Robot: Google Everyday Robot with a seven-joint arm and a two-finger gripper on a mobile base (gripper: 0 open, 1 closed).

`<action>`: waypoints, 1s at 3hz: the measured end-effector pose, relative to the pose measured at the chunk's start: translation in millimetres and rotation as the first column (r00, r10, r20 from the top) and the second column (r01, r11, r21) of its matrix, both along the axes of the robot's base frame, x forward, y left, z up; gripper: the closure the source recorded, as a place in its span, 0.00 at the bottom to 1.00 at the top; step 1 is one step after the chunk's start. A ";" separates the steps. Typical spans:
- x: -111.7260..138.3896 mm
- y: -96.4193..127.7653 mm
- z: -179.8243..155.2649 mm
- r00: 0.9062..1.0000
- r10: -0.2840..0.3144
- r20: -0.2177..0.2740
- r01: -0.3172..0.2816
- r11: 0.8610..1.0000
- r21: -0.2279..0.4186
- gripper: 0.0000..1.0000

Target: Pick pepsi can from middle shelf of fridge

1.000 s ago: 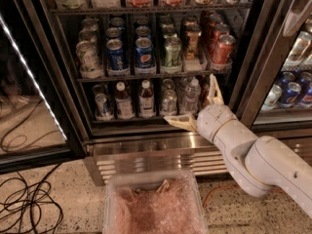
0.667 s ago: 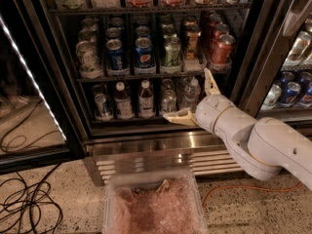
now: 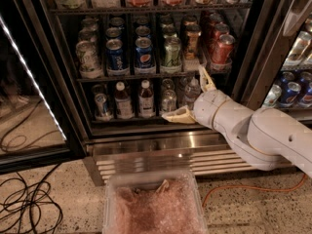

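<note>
The hand (image 3: 191,97) was held spread open, grasping nothing, before the bottles (image 3: 146,99) in the fridge (image 3: 161,149). The pepsi can (image 3: 144,56) was stood upright on the middle shelf (image 3: 156,75), above and left of the hand.

pepsi can (image 3: 144,52): glossy blue aluminium, silver top
middle shelf (image 3: 146,75): dark metal rack
fridge (image 3: 161,152): ribbed stainless-steel base, shiny
gripper (image 3: 184,94): smooth matt cream plastic, fingers spread wide beside the bottles (image 3: 146,99)
</note>
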State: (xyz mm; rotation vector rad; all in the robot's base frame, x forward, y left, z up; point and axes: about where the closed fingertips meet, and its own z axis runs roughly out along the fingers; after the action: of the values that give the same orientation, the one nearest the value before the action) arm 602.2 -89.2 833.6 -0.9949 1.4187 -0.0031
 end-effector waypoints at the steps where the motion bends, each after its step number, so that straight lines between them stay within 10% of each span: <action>1: 21.6 30.5 1.8 0.998 0.040 0.042 -0.042 0.998 0.046 0.00; 3: 25.6 36.7 1.2 0.998 0.056 0.035 -0.057 0.997 0.042 0.00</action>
State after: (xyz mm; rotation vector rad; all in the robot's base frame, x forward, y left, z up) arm 627.8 -52.5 834.8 -0.9950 1.3542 0.0521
